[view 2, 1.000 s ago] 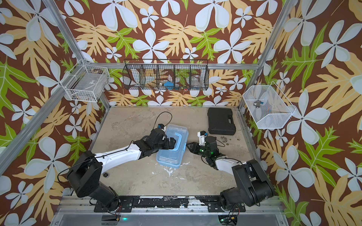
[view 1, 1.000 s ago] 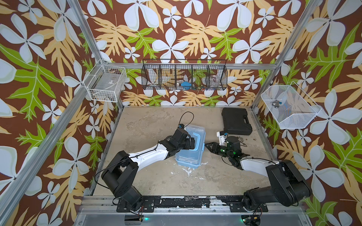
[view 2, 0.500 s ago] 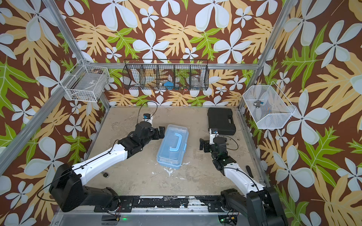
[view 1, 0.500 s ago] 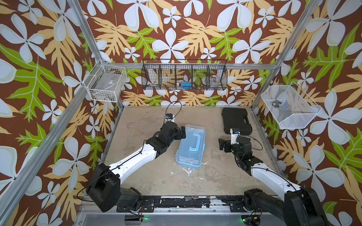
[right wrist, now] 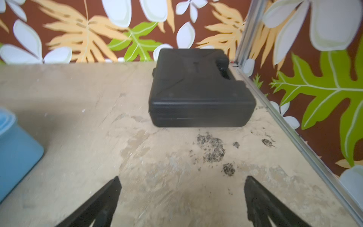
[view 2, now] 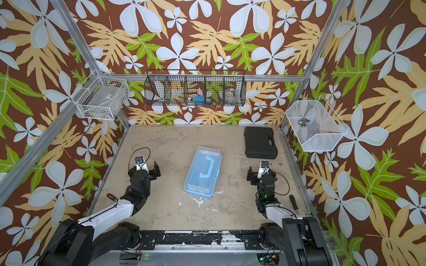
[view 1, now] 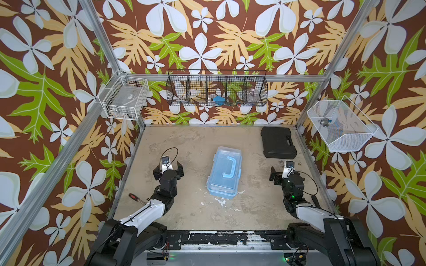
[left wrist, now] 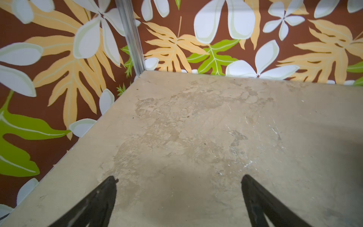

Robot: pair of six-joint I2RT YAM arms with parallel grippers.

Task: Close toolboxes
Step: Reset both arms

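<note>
1. Task item: the toolbox [view 1: 224,171] lies at the centre of the table [view 1: 198,142], its long axis running roughly from 12 to 6 o'clock, as seen in both top views. The clear lid lies flat on the blue body and the handle is folded flat on the lid.
2. Left gripper [view 1: 167,170]: at 9 o'clock of the toolbox and well apart from it. Its fingers are spread wide and empty. The left wrist view shows the left gripper [left wrist: 177,177] over bare table only.
3. Right gripper [view 1: 284,173]: at 3 o'clock of the toolbox and well apart from it. Its fingers are spread wide and hold nothing. In the right wrist view the right gripper [right wrist: 182,177] faces a black case [right wrist: 198,88].
4. Other items: the black case [view 1: 277,142] lies shut at 1 o'clock on the table, near the far corner. A screwdriver [view 1: 137,198] lies at 8 o'clock beside the left arm.
5. Step in hand, as judged: the lid is down and neither arm is engaged, so the closing appears done.
6. Open point: a small side latch [view 2: 217,172] shows on the 3 o'clock side. Whether it is snapped home cannot be told.
7. Next move, as judged: if the latch is loose, the right gripper would need to come in from 3 o'clock and press it flat without shoving the box.
</note>
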